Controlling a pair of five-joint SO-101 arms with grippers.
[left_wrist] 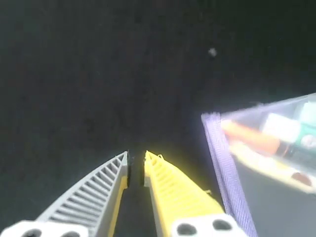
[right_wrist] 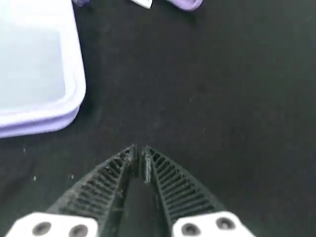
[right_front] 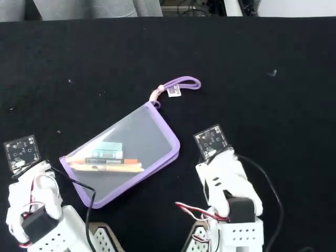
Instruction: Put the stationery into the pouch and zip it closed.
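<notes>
A clear pouch (right_front: 123, 155) with purple trim lies tilted in the middle of the black table, its zip pull and purple wrist loop (right_front: 184, 84) at the far corner. Inside lie an orange pen (right_front: 105, 161), a yellow pencil-like stick and a teal eraser (right_front: 107, 151). In the left wrist view my left gripper (left_wrist: 137, 159) is shut, empty, just beside the pouch's near corner (left_wrist: 222, 158). My right gripper (right_wrist: 139, 150) is shut and empty over bare cloth, the pouch's other corner (right_wrist: 39, 79) off to one side of it.
Both arm bases (right_front: 231, 194) sit at the table's near edge, one on each side of the pouch. The black cloth (right_front: 252, 68) stretches open toward the far side. White furniture and cables lie beyond the far edge.
</notes>
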